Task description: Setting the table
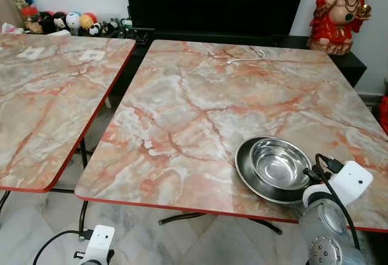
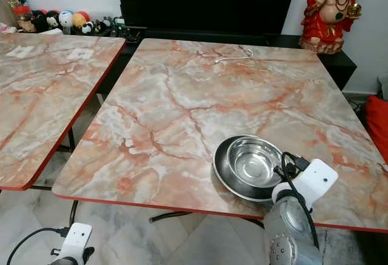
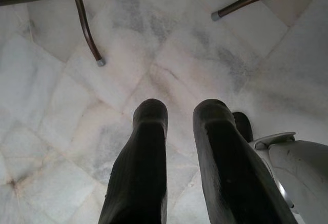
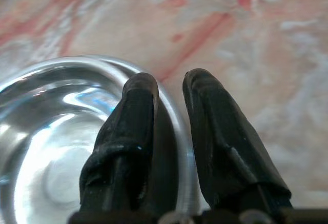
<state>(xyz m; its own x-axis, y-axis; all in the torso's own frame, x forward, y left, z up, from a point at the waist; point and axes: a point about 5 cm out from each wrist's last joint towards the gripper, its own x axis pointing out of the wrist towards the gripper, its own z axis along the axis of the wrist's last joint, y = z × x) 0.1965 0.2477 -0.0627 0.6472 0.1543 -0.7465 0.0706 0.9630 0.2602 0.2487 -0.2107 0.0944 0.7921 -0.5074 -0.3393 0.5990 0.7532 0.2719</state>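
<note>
A shiny round stainless steel bowl (image 1: 280, 163) sits nested in a wider shallow steel plate (image 1: 248, 171) near the front right edge of the pink-and-orange marble-patterned desk (image 1: 194, 107); the right hand's open fingers straddle the bowl's rim (image 4: 177, 119), one black finger inside, one outside; the left hand (image 3: 179, 114) hangs low over the pale marble floor (image 3: 169, 49), fingers slightly parted, holding nothing; a white cable (image 1: 245, 56) lies at the desk's far edge.

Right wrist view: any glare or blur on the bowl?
Right wrist view: bright glare streaks inside the steel bowl, rim soft and out of focus beside the right hand, whose fingers straddle the rim. Left eye view: bowl sharp in its plate, mild highlights only.
</note>
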